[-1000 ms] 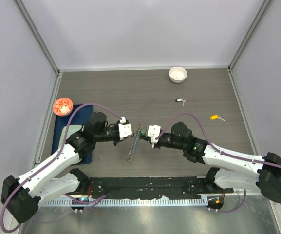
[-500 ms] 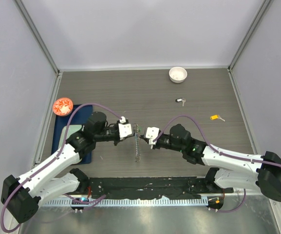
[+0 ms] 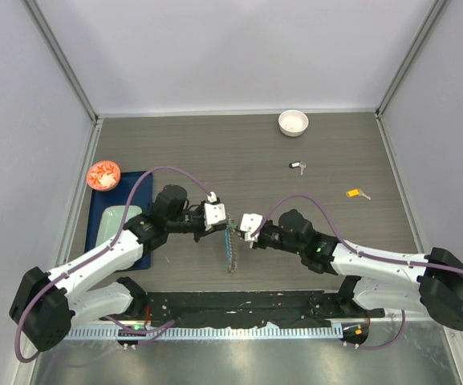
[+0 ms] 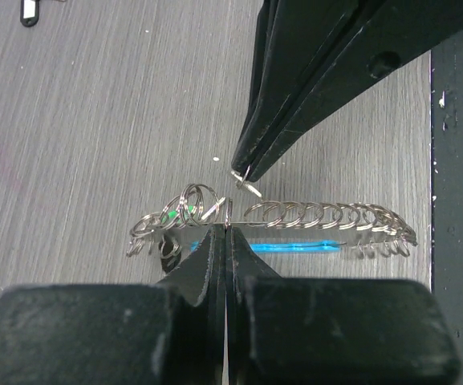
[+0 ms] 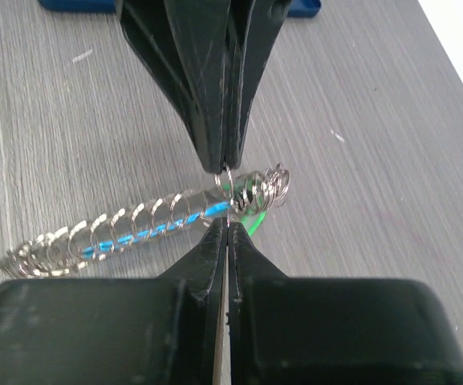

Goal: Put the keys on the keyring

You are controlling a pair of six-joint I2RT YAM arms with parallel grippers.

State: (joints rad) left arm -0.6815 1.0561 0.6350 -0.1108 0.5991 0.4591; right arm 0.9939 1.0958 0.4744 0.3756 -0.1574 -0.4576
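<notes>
left gripper: left gripper has its jaws pressed together on one thin wire loop at the end of the keyring. I judge it is acting as the anchor.
right gripper: right gripper comes in nose to nose with the left, tips almost touching. It is pinched tight on a small silver loop at the same end; I take that for a link, but it is too small to rule out a key.
keyring: it sits mid-table between the two grippers, near the arm bases, with its coil of links trailing toward the near edge. I cannot tell if the far end rests on the table.
blue segment: the blue segment runs along the underside of the coil, right up to the pinched end.
why held so: two opposed grips on one spot look like an attempt to steady or pry a link so a key can slide on.
green tag: the green tag is in among the links at the held end, so that key looks to be already on.
loose keys: the black-tagged key and yellow-tagged key lie on the table, well apart from the ring and not yet threaded.
step: judged to be working the ring end, with the task partly done.
risk: the wire is thin and the bite is small, so a link could slip out.
other: a white bowl at the far edge, plus a blue mat and an orange dish on the left.
</notes>
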